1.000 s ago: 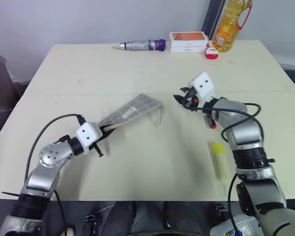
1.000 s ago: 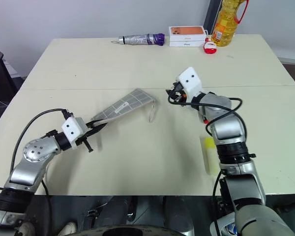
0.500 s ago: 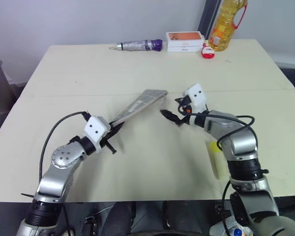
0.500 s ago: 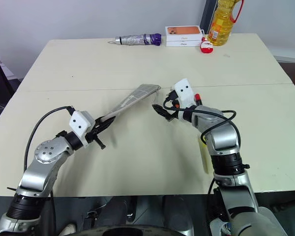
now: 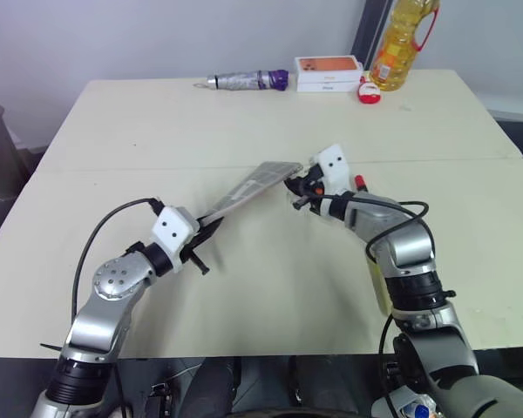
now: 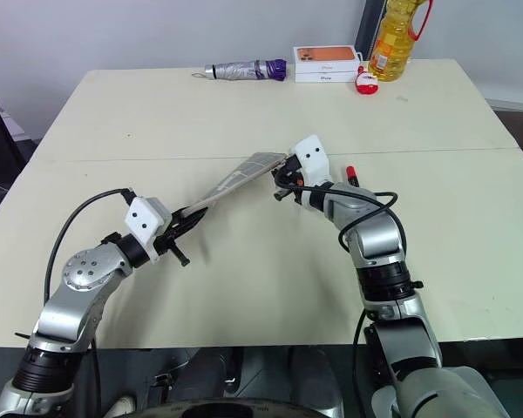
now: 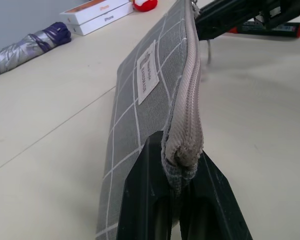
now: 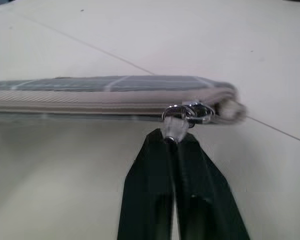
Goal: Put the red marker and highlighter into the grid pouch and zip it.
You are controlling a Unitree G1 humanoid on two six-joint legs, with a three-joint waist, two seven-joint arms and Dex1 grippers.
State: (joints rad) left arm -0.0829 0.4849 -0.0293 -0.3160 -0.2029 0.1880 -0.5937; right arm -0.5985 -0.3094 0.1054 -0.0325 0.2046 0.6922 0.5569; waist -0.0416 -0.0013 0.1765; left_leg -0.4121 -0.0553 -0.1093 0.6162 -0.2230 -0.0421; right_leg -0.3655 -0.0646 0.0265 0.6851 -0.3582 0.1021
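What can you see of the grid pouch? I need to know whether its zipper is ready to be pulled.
The grid pouch is flat grey fabric with white grid lines, a white label and a pale zipper, shut along its visible length. It is held on edge above the table; the left gripper clamps one end, and the right gripper pinches the pull tab at the other.

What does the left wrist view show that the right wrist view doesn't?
Left wrist view: the pouch's white label, the left gripper clamped on the pouch's end, the red marker, a folded umbrella and boxes. Right wrist view: the right gripper pinching the zipper pull tab. Both: the grid pouch and table.
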